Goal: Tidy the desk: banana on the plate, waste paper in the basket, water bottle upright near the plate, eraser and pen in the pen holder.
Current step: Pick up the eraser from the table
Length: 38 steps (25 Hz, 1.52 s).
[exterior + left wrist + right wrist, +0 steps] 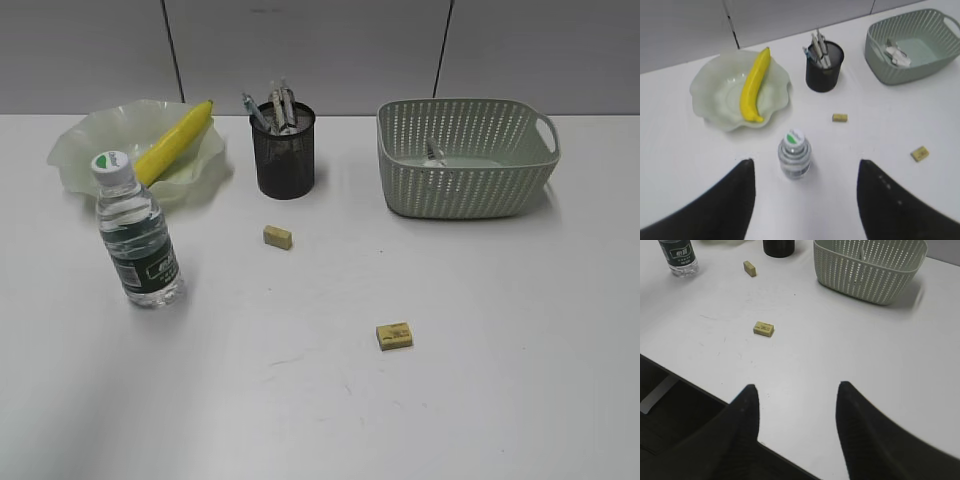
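Yellow banana [173, 142] lies in the plate [80, 140], the water bottle [138, 240] stands upright close in front of it, pens fill the pen holder [285, 155], and waste paper [896, 54] sits in the basket [465, 185]. Two erasers remain on the desk [500, 350]: one [278, 236] near the holder, one [394, 335] further forward. Both the left gripper [805, 200] and right gripper [797, 425] hang open and empty. Erasers look like the step in hand; the right arm probably needs to descend over the forward one.
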Motion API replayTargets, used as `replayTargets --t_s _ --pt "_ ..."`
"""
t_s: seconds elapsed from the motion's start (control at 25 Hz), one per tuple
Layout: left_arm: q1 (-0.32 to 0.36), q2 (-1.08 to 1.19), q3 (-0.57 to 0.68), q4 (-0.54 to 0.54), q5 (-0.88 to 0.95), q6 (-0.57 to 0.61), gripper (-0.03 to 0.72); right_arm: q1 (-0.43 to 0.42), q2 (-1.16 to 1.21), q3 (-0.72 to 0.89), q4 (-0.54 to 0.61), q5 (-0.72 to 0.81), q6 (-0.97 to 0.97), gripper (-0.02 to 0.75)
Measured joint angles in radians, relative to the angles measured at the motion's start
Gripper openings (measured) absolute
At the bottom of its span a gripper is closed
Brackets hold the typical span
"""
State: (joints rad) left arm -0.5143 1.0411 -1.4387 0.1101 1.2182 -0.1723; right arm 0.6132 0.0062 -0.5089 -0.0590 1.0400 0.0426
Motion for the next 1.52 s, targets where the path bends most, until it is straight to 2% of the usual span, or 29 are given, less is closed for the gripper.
replayTargets --t_s 0.4,0.52,0.68,0.8,1.0,1.2,1.52 --pt "0.000 -0.483 0.614 -0.049 -0.050 0.000 0.472 0.000 0.002 0.000 0.000 0.000 0.000 0.398" --pt "0.000 -0.621 0.738 -0.050 -0.087 0.000 0.471 0.000 0.003 0.000 0.000 0.000 0.000 0.398" --pt "0.000 -0.787 0.845 -0.051 -0.141 0.000 0.469 0.000 0.016 0.000 0.000 0.000 0.000 0.398" --pt "0.000 -0.888 0.892 -0.051 -0.149 0.000 0.449 0.000 0.061 -0.006 -0.009 -0.014 0.000 0.398" --pt "0.000 -0.993 0.897 -0.049 -0.153 0.000 0.386 0.000 0.228 -0.030 -0.026 -0.098 -0.024 0.398" --pt "0.000 -1.027 0.899 -0.049 -0.157 0.000 0.367 0.000 0.519 -0.093 -0.026 -0.198 -0.035 0.396" --pt "0.000 -1.047 0.899 -0.049 -0.157 0.000 0.362 0.000 1.074 -0.339 -0.024 -0.202 -0.083 0.396"
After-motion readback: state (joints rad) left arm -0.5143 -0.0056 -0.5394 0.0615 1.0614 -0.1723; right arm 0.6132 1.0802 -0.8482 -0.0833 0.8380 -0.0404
